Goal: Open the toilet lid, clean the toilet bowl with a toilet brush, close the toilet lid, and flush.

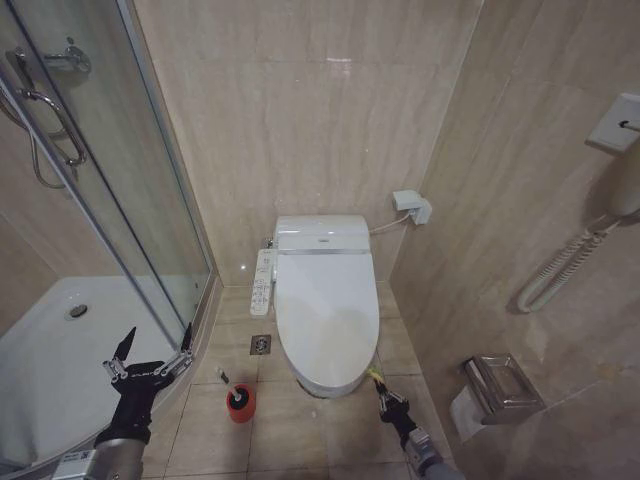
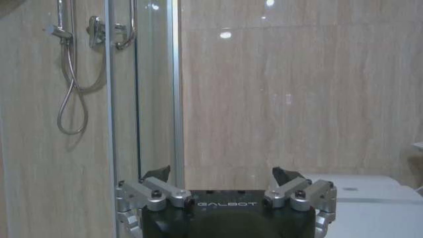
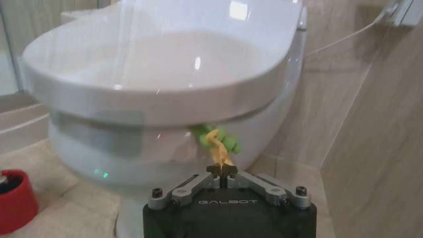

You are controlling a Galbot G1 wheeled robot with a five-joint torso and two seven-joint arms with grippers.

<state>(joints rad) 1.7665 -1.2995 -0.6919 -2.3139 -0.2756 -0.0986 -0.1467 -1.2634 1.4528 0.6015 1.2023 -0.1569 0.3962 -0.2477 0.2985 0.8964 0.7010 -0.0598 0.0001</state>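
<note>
Glossy white plastic, the large oval toilet lid (image 1: 327,305) lies shut over the white elongated ceramic toilet bowl (image 3: 126,144), which stands against the beige marble-look back wall (image 1: 300,110) with its long white button panel (image 1: 262,282) on the side toward the glass shower door (image 1: 120,200). At the lid's front edge a small green-and-yellow tab (image 3: 217,144) hangs down, and the right pincer (image 3: 221,170) is closed on the yellow end of that tab, just under the rim; in the head view this pincer (image 1: 383,392) sits low at the front right of the bowl. The small black toilet brush (image 1: 238,397) stands in its round red cup-shaped holder (image 3: 15,206) on the tiled floor (image 1: 330,430), near the bowl's front left. The left pincer (image 1: 150,352) hangs in the air beside the shower door, well apart from the brush and the toilet, its dark-tipped fingers (image 2: 286,176) spread wide and holding nothing.
</note>
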